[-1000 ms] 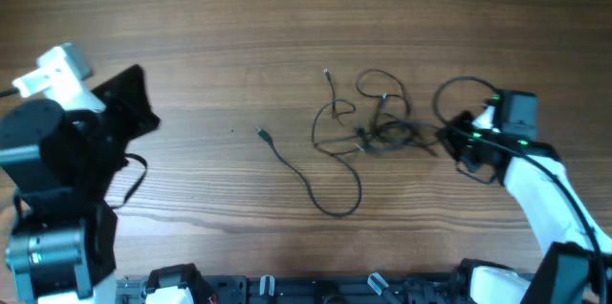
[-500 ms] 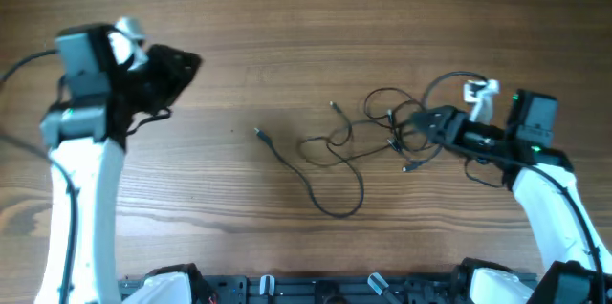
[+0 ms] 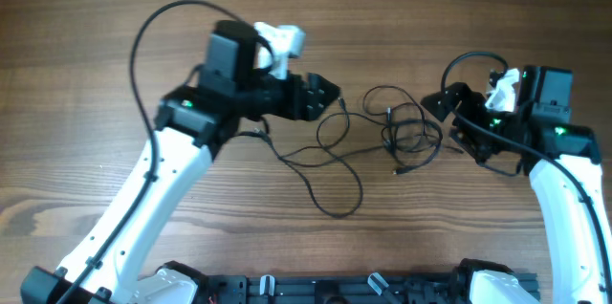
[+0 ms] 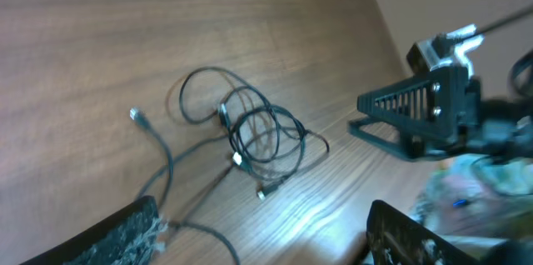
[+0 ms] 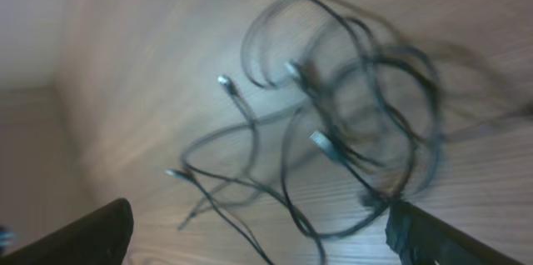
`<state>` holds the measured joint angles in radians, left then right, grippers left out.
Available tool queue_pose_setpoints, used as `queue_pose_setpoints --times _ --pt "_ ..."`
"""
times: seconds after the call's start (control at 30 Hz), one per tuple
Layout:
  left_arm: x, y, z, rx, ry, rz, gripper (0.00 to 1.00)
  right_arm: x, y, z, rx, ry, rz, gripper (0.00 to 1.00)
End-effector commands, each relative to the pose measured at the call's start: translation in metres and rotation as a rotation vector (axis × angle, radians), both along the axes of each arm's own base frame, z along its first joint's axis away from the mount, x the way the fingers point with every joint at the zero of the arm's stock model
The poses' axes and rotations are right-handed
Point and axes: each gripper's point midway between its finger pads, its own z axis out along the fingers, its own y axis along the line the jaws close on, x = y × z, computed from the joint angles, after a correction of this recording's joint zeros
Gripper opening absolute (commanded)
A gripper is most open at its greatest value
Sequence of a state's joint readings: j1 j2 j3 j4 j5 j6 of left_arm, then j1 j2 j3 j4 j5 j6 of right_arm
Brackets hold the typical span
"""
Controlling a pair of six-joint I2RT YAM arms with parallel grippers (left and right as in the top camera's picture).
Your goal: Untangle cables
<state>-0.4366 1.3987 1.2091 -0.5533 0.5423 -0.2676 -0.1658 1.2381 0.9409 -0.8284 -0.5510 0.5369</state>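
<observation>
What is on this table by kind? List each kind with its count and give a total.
Grippers: 2, the left gripper and the right gripper, both open and empty.
Cables: 1 black tangle with loose loops; the separate cords cannot be counted.
Total: 3.

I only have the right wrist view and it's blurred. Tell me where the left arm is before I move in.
Observer: The left gripper is at the cables' left end, jaws open, holding nothing.
Operator: Give me the cables' full spread.
Observer: The knotted bundle lies between the left gripper and the right gripper. One long cable loops out of it toward the robot's side of the table.
</observation>
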Motion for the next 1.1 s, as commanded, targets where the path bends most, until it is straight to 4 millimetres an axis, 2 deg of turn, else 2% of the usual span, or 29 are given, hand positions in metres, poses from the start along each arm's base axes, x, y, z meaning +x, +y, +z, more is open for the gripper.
queue_pose_setpoints --times 0.0,0.07,0.13,0.2,0.23,0.3,0.4,0.47,0.5,0.53,0.63,0.7,0.77,0.83,0.87,0.93,1.0,1.07 --pt "0.006 -0.026 -0.030 0.195 -0.164 -0.092 0.82 -0.011 -0.042 -0.002 -0.207 0.075 -0.108 1.00" --pt "-0.003 -0.049 -0.051 0.234 -0.184 -0.193 0.82 -0.019 -0.063 -0.006 -0.270 0.122 -0.170 1.00" --pt "-0.016 -0.069 -0.073 0.273 -0.192 -0.294 0.83 -0.025 -0.075 -0.008 -0.270 0.154 -0.213 1.00" --pt "-0.032 -0.091 -0.095 0.298 -0.188 -0.384 0.91 -0.033 -0.090 -0.010 -0.263 0.184 -0.267 1.00" --pt "-0.037 -0.099 -0.101 0.291 -0.162 -0.385 0.91 -0.036 -0.095 -0.011 -0.265 0.189 -0.276 1.00" --pt "-0.044 -0.113 -0.109 0.242 -0.054 -0.307 0.92 -0.041 -0.105 -0.012 -0.269 0.198 -0.288 1.00" --pt "-0.051 -0.125 -0.130 0.144 0.301 -0.018 0.90 -0.044 -0.108 -0.012 -0.270 0.202 -0.287 1.00" --pt "-0.057 -0.126 -0.148 0.134 0.473 0.115 0.76 -0.043 -0.105 -0.011 -0.251 0.194 -0.280 1.00" --pt "-0.061 -0.126 -0.161 0.138 0.556 0.181 0.72 -0.042 -0.103 -0.010 -0.240 0.190 -0.276 1.00" --pt "-0.064 -0.127 -0.171 0.145 0.606 0.219 0.72 -0.041 -0.102 -0.010 -0.230 0.187 -0.272 1.00" --pt "-0.073 -0.134 -0.198 0.159 0.714 0.301 0.81 -0.041 -0.101 -0.010 -0.227 0.188 -0.270 1.00" --pt "-0.072 -0.146 -0.204 0.134 0.704 0.288 0.79 -0.042 -0.100 -0.010 -0.225 0.192 -0.269 1.00" --pt "-0.066 -0.154 -0.204 0.105 0.668 0.284 0.47 -0.044 -0.100 -0.011 -0.224 0.197 -0.269 1.00" --pt "-0.052 -0.147 -0.207 0.126 0.599 0.332 0.10 -0.049 -0.097 -0.013 -0.217 0.222 -0.265 1.00" --pt "-0.046 -0.143 -0.208 0.147 0.549 0.321 0.05 -0.054 -0.095 -0.014 -0.214 0.241 -0.251 1.00" --pt "-0.037 -0.131 -0.203 0.181 0.481 0.246 0.04 -0.058 -0.086 -0.013 -0.209 0.222 -0.149 1.00" --pt "-0.024 -0.109 -0.184 0.203 0.421 0.204 0.04 -0.058 -0.076 -0.011 -0.189 0.178 -0.047 1.00" --pt "-0.006 -0.082 -0.142 0.181 0.317 0.158 0.04 -0.055 -0.066 -0.007 -0.154 0.135 0.011 1.00"
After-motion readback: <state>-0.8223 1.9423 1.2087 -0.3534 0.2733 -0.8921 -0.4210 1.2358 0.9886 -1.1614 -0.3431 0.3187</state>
